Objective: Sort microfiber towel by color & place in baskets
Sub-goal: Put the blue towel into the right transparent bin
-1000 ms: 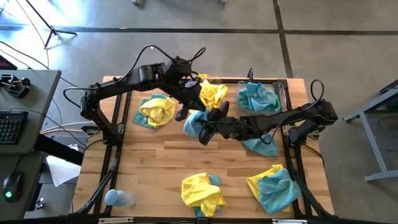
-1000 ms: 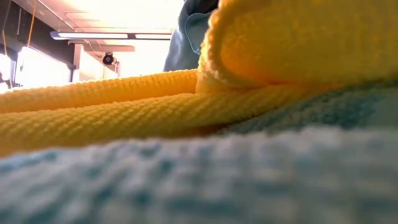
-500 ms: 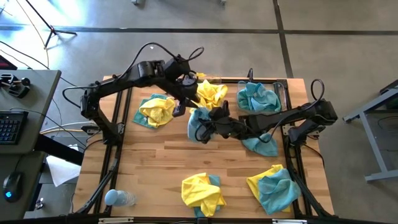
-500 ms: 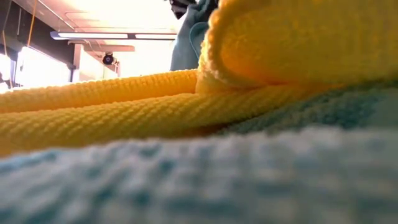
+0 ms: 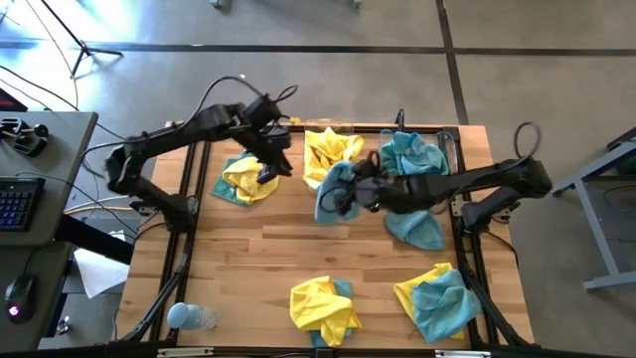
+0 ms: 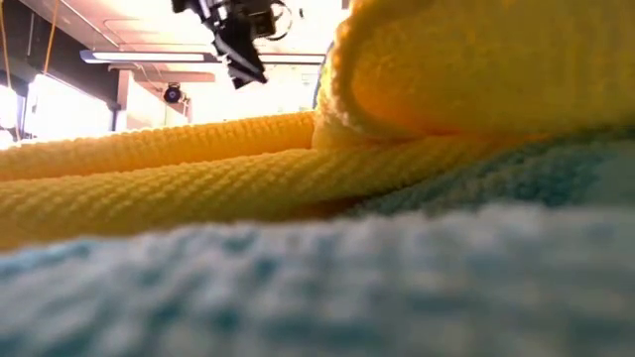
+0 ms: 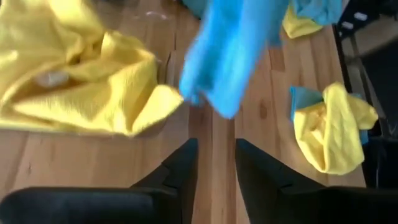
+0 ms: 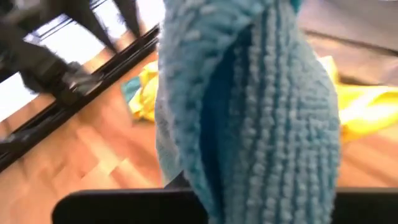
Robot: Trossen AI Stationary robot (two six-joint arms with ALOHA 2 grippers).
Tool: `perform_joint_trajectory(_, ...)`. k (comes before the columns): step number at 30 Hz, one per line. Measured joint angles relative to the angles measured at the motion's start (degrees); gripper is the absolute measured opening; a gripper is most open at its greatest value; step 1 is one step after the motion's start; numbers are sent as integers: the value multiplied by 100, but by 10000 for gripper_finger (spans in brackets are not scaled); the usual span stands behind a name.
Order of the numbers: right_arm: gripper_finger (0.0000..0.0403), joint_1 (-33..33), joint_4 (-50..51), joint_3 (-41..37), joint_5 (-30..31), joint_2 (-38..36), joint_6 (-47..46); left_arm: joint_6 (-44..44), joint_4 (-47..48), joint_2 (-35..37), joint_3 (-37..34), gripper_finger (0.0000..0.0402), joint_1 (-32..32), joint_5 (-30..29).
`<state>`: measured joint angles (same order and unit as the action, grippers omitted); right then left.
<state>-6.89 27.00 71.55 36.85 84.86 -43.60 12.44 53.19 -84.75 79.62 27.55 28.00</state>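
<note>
Pinching a teal towel [image 5: 331,189] with the right gripper [image 5: 350,191], jaws fully shut on the fabric, just toward 12 o'clock of the table's centre. Hangs in a long fold below the fingers, lifted off the wood so as to travel freely. Judging by colour, bound for the basket at 1 o'clock [image 5: 454,149], already stuffed with teal cloth and lying just toward 2 o'clock of the held towel. Next to it, at 12 o'clock, the other basket [image 5: 346,127], filled with a yellow towel [image 5: 333,149].

Hovering with the left gripper [image 5: 266,169] at about 10 o'clock, fingers [image 7: 186,168] parted and holding nothing, above a yellow-and-teal heap [image 5: 248,179]. Probably placed there to start on that heap and to leave room for the other arm.

Left to sort: a loose teal cloth [image 5: 417,231] at 3 o'clock, a mixed pile [image 5: 323,303] at 6 o'clock, another pile [image 5: 437,298] at 5 o'clock. Down at 7 o'clock, a pale bottle [image 5: 186,316], no part of the job. Nothing useful from table height: blocked by towel folds right against the lens.

Compared with a second ago: then, both grippers close together at the teal towel nearer the centre, the left one closed. Now let go by the left, pulled back toward 9 o'clock, and carried by the right alone toward 3 o'clock, closer to the baskets. Looks like a handover just finished.
</note>
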Motion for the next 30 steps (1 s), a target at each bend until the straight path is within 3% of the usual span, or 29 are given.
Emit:
perform_joint_trajectory(4, 2, 504, 593, 0, 129, -547, 163, -474, -946, 911, -1062, 86, 78, -32)
perform_joint_trajectory(8, 1, 1219, 667, 0, 68, -1068, 919, -838, -1828, 1889, -1900, 83, 101, -459)
perform_joint_trajectory(14, 1, 2210, 1054, 0, -310, -1807, 1263, -1018, -2394, 2895, -2529, 83, 100, -1299)
perform_joint_trajectory(21, 1, 2851, 2553, 0, -279, -2476, 915, -1083, -2501, 3188, -2582, 83, 101, -2334)
perform_joint_trajectory(30, 0, 3505, 4137, 0, 93, -2292, 645, -1065, -2864, 2979, -2584, 82, 101, -2491)
